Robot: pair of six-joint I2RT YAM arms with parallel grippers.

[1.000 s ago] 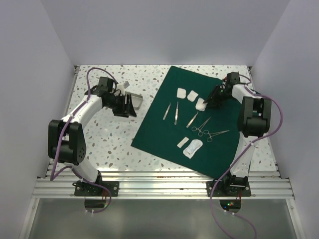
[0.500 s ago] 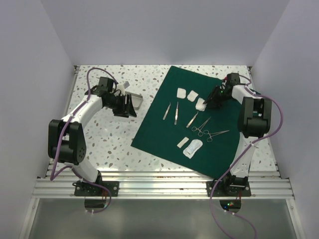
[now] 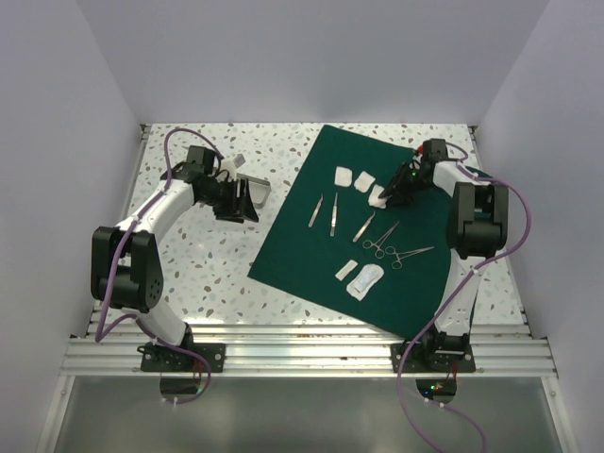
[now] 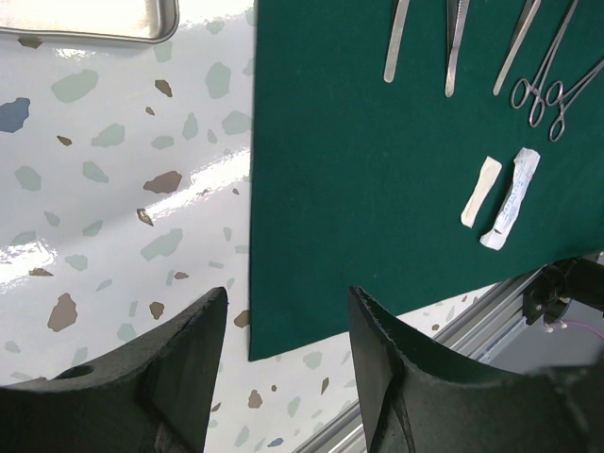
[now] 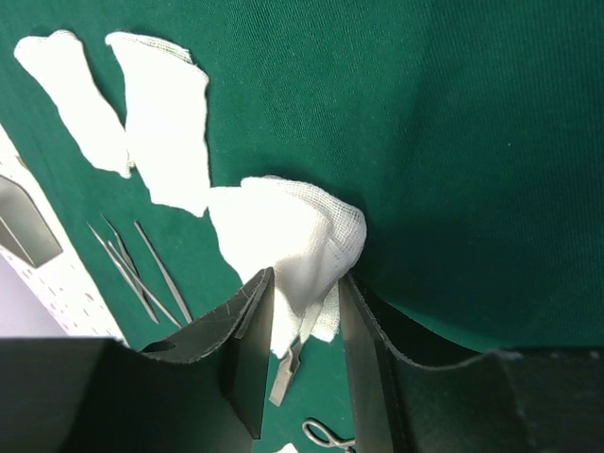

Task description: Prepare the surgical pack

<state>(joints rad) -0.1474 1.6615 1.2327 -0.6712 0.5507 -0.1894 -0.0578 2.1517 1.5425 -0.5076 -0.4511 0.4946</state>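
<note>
- The surgical pack (image 3: 293,260) lies unfolded as a dark green sheet flat on the tabletop (image 3: 189,274), right of centre. It is turned a little askew, so its edges run slantwise from the far side towards the near rail.
- The right pincer (image 3: 389,193) is directly over the far part of the sheet. The left pincer (image 3: 236,200) is off the cloth beyond its left edge, just beside a metal tray (image 3: 255,189). The right arm is therefore the nearer one to the laid-out items.
- A gauze pad (image 5: 293,226) sits right under the right pincer (image 5: 307,278), at the right end of a row of three. The other two gauze pads (image 5: 165,123) lie flat and apart from it.
- The right pincer's jaws are partly closed. The gauze is wadded up into the gap and touches both fingers (image 5: 250,349). I judge this a pinch on the pad, and the cloth beneath looks untouched.
- The left pincer (image 4: 288,297) stands wide apart with nothing between its fingers. It hangs above the speckled tabletop, left of the sheet's edge.
- Tweezers (image 3: 334,215), ring-handled clamps (image 3: 396,253) and two white packets (image 3: 363,279) lie on the sheet nearer the arms, the tip of one tool close to the pinched pad.
</note>
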